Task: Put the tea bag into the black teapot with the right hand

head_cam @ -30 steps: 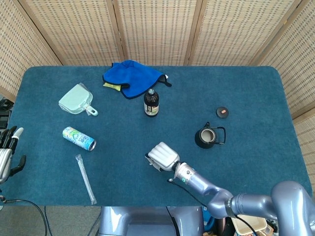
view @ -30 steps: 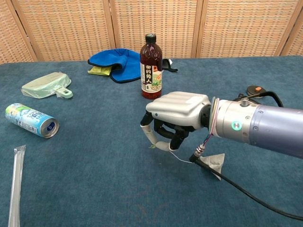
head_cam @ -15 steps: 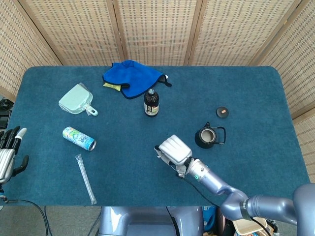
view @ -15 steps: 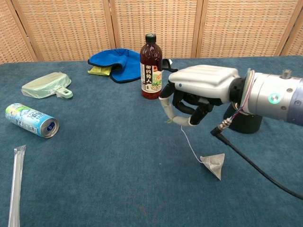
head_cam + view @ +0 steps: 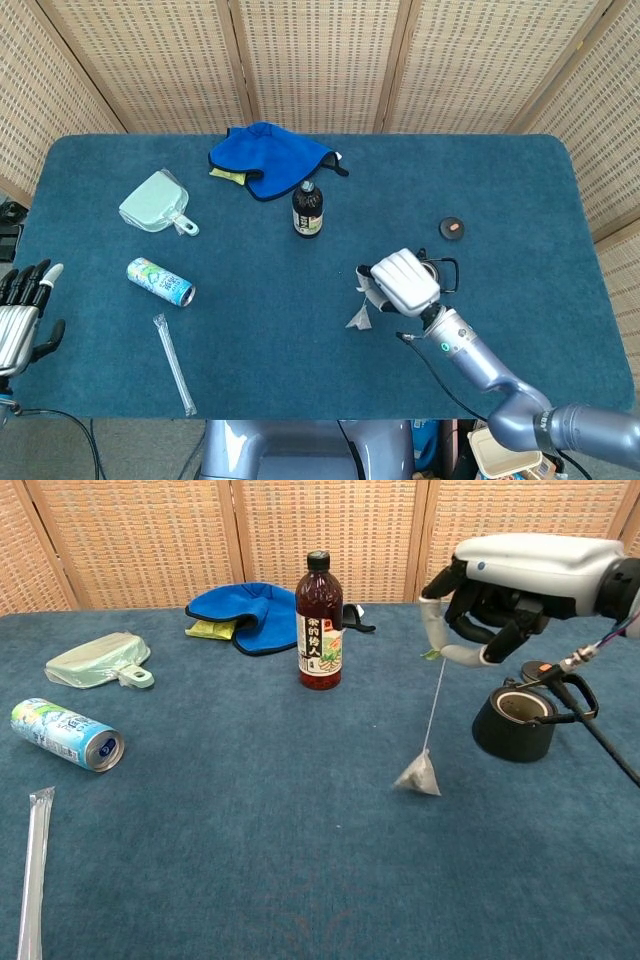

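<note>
Right hand [image 5: 403, 282] dangling tea bag [image 5: 359, 318] beside black teapot [image 5: 435, 271], left hand [image 5: 20, 320] at table edge

Right hand [image 5: 500, 600]: white/pale-grey shell over the back, black inner finger parts, light fingertips; silver-grey metallic forearm w/ a small green-lit dot near the wrist and a thin black cable alongside. Left hand [image 5: 22, 310], at the head view's left edge: black fingers w/ white tips, grey-white palm shell.
</note>
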Controlling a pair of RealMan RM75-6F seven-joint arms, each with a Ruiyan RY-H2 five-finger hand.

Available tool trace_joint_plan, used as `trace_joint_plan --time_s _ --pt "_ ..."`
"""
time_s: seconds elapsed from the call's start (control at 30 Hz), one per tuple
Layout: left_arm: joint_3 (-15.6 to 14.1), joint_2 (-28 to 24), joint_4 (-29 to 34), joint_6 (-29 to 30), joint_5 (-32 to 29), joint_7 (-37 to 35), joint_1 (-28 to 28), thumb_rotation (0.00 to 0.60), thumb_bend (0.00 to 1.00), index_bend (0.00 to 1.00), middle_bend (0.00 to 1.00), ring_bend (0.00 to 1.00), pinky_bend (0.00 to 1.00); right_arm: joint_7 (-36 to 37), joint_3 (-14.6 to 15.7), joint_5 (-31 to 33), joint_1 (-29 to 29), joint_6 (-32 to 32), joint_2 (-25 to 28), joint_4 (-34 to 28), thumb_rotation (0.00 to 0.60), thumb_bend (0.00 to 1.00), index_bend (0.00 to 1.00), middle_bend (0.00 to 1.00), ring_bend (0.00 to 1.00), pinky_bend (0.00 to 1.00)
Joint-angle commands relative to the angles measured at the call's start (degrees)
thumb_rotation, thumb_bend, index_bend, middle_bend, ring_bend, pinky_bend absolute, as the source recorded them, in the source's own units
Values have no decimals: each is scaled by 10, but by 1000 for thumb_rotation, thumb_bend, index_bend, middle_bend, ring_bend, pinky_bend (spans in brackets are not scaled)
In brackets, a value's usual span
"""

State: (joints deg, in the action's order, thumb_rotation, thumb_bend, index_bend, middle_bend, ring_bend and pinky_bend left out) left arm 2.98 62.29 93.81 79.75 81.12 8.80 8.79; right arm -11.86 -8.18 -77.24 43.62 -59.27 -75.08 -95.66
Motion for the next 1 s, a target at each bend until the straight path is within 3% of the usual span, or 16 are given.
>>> trace_joint_plan --time_s 0.03,0.67,1.0 --pt "0 -1 0 2 1 0 -1 600 477 0 0 0 0 12 -3 -2 -8 -6 12 -3 600 616 621 891 866 979" --pt "5 -2 -1 1 -9 2 0 600 477 0 0 0 0 65 -35 35 -28 -5 59 37 600 615 621 891 866 979" --pt "6 -2 -2 2 -14 3 -1 600 476 0 0 0 0 85 -38 43 -43 -7 69 60 600 616 621 891 866 979"
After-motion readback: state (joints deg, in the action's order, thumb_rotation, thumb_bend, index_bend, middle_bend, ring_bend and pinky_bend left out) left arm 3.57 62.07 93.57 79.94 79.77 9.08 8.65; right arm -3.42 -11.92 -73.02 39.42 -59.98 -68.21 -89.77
